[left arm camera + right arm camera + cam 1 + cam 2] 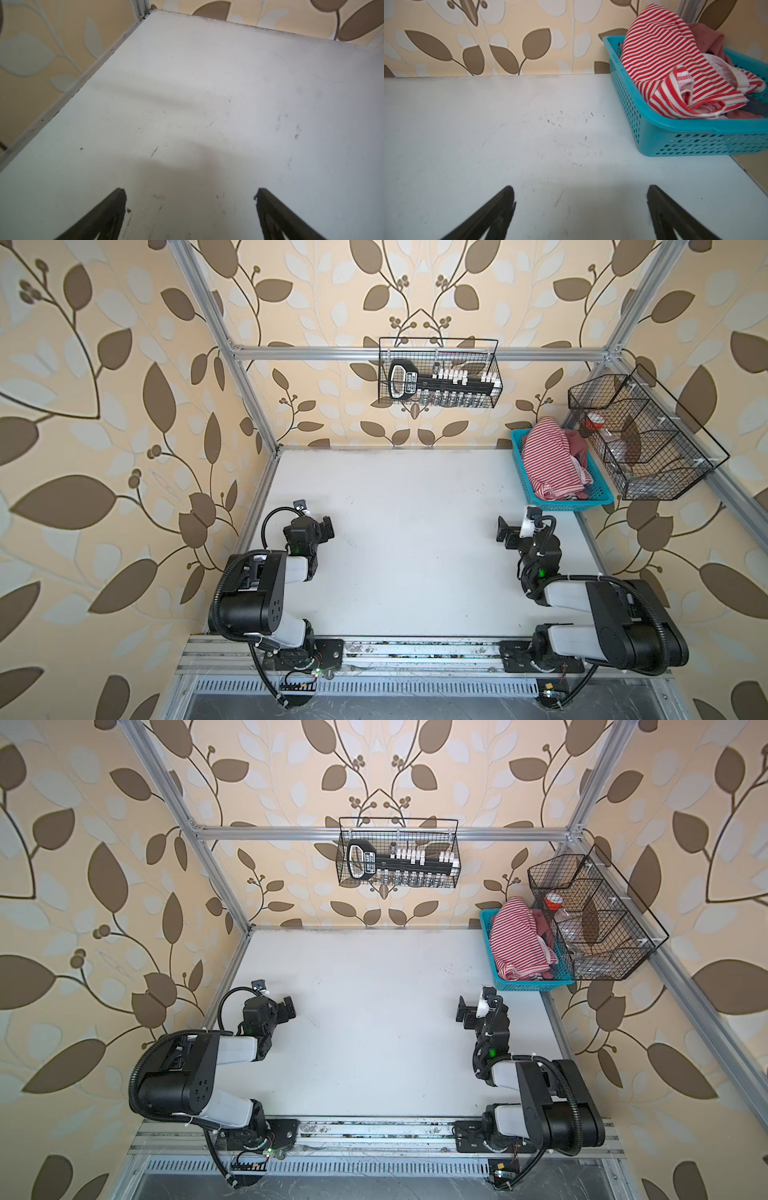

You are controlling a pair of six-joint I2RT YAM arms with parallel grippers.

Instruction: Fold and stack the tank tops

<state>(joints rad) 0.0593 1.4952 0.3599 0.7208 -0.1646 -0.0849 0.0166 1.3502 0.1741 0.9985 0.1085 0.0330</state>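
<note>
Two pairs of black fingers (112, 209), both spread wide and both holding nothing: that is the picture at the tips. The left gripper (190, 193) hangs low over the white table (207, 83), with only scuff marks showing between its jaws. The right gripper (581, 189) does the same on its own side, jaws apart, nothing between them. Move outward, and in both top views the grippers face each other across an open stretch of tabletop, well apart. Further out on the right, at the far corner, stands the blue basket (675, 133), and that is where the work is. The striped tank top (658, 52) lies crumpled on top, heaped above the rim. The dusty red tank top (708, 39) is bunched under and behind it, mostly hidden. Neither is on the table and neither is folded, so by my reading the task is at its very first step: fetching a top out of the basket. The right gripper is the nearer one, with the basket ahead and off to its side. The next move calls for that gripper to reach over the rim and pinch a fold of the striped cloth alone. Then it lifts it clear without dragging the red one along and lays it flat in the middle, where both grippers can reach it.
</note>
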